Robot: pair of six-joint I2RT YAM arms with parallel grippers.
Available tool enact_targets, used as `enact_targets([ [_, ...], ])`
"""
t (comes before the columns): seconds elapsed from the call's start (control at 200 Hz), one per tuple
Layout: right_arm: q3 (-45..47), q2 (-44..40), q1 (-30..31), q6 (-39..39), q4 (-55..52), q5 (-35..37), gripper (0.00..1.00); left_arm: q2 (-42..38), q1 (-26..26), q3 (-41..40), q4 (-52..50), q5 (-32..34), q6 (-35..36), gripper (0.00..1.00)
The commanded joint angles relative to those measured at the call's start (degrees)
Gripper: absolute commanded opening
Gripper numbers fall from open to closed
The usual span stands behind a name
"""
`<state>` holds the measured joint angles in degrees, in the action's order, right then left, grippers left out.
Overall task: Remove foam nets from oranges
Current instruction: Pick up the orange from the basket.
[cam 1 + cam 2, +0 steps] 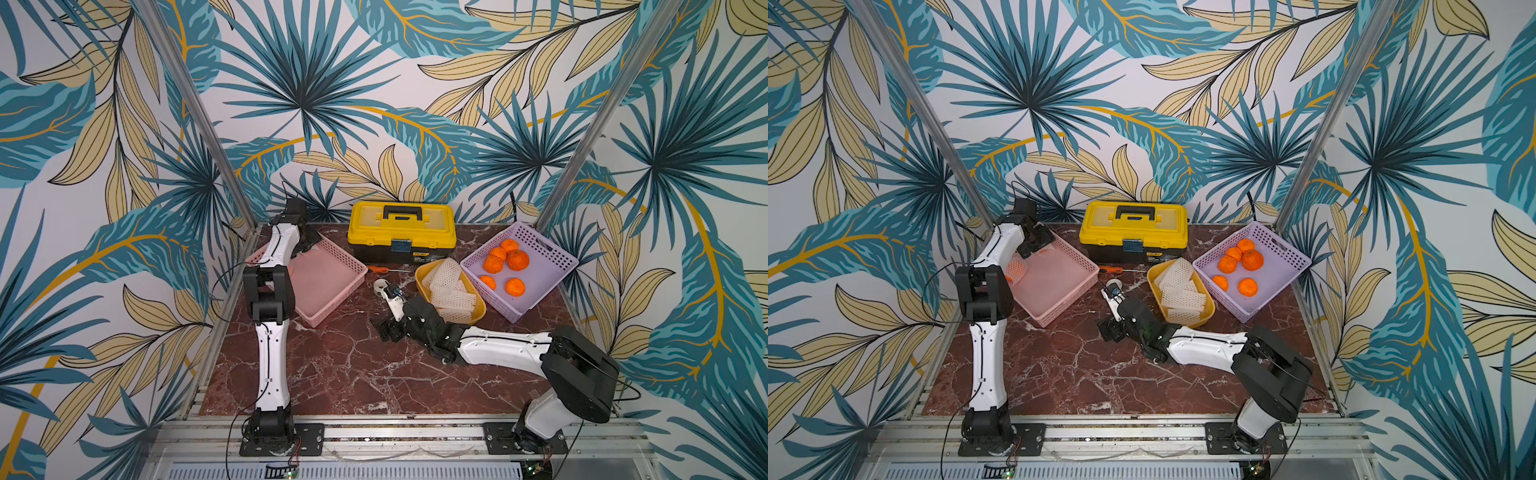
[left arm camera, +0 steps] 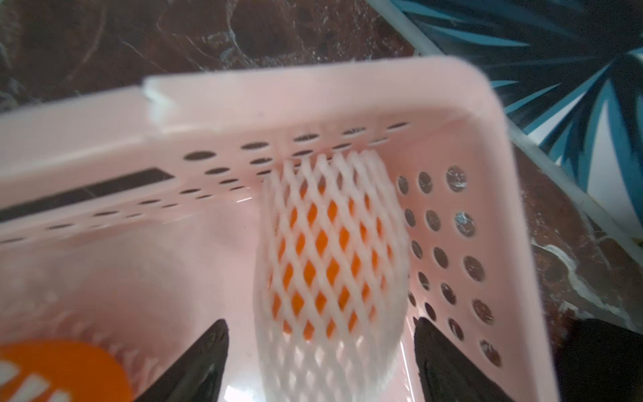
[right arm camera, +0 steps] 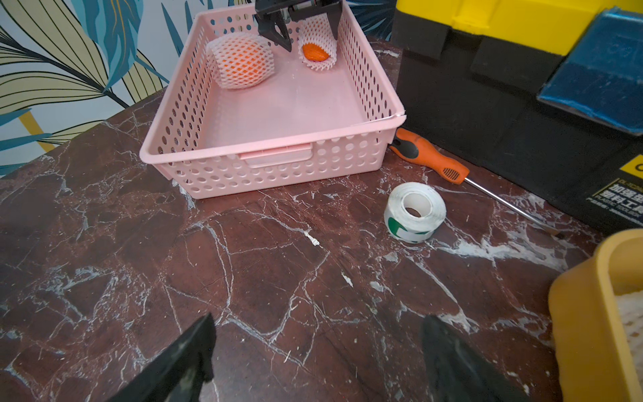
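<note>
In the far corner of the pink basket (image 3: pixel 271 149) lies an orange in a white foam net (image 2: pixel 330 243). My left gripper (image 2: pixel 320 327) is open and straddles the net's near end, with a gap on each side; the right wrist view shows that gripper (image 3: pixel 306 38) above the netted orange (image 3: pixel 316 48). A second netted orange (image 3: pixel 240 62) lies beside it. Several bare oranges (image 1: pixel 505 262) sit in the purple basket (image 1: pixel 552 249). Empty foam nets (image 1: pixel 449 286) fill the yellow tray (image 1: pixel 478 311). My right gripper (image 3: pixel 318 320) hangs open over the marble, holding nothing.
A yellow and black toolbox (image 1: pixel 401 228) stands at the back centre. An orange-handled screwdriver (image 3: pixel 431 160) lies in front of it, and a white tape roll (image 3: pixel 414 212) sits close to my right gripper. The pink basket's walls hem in my left gripper.
</note>
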<state>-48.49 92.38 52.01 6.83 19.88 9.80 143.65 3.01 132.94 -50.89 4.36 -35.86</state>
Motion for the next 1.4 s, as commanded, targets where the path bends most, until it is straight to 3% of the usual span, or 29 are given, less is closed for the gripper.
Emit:
enact_targets([
  [0.0,1.4,-0.5,0.2,0.2,1.9,-0.7,0.93,1.6,1.3,2.4,-0.6,2.1,0.1,0.84],
  [0.346,1.6,-0.6,0.1,-0.5,2.3,-1.1,0.93,4.4,3.5,5.7,2.3,-7.5,-2.1,0.80],
  [0.626,1.9,-0.7,0.2,-0.4,2.4,-2.7,0.93,4.4,3.7,4.1,5.3,-8.3,-2.3,0.77],
  [0.917,3.3,-1.9,0.3,-1.2,3.2,-1.1,0.93,4.1,3.7,3.6,6.9,-12.1,-5.3,0.64],
  [1.002,3.7,-2.6,0.2,-1.6,3.6,-0.2,0.93,3.3,3.8,2.3,6.9,-12.1,-5.9,0.64],
  [1.167,4.4,-3.8,0.2,-2.3,3.8,1.1,0.93,3.3,3.7,-0.1,7.4,-11.7,-4.9,0.80],
  [1.272,5.0,-4.3,0.2,-2.2,4.6,1.2,0.93,3.4,3.7,-0.3,7.4,-11.3,-5.4,0.79],
  [1.397,5.4,-4.9,0.2,-2.2,5.0,1.5,0.93,3.3,3.8,0.4,7.4,-11.4,-6.1,0.70],
])
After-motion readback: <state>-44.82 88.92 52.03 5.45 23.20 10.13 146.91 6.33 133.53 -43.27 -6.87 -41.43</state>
